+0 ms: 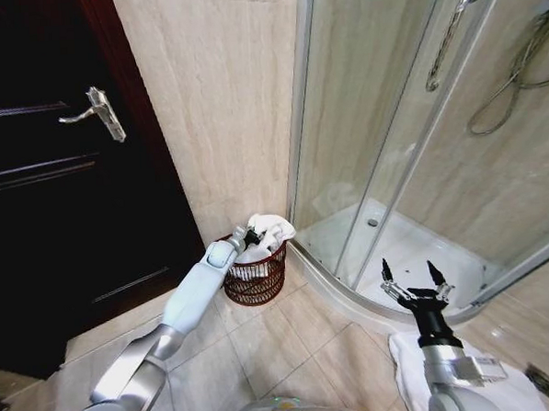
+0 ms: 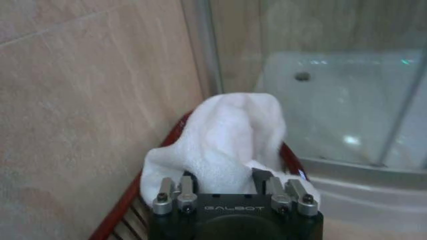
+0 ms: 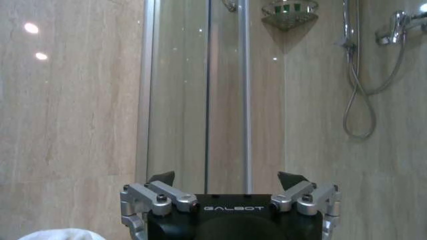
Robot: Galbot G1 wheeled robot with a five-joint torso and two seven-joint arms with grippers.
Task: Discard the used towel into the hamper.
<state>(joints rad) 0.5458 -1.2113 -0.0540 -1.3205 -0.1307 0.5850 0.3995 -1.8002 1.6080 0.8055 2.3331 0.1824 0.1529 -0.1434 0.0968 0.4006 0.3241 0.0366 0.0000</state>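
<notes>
The hamper (image 1: 257,278) sits on the floor in the corner, between the tan wall (image 1: 213,89) and the glass shower (image 1: 409,143). The white towel (image 1: 268,232) is piled on top of it, sticking up over the rim. The left gripper (image 1: 250,237) is right at the towel, over the hamper. Its fingers are a little apart with towel between them, so it looks like it is holding or just letting go. To do this well, open wide and make sure the towel drops inside, not over the edge. The right gripper (image 1: 413,281) waits near the shower, fingers wide apart, holding nothing
</notes>
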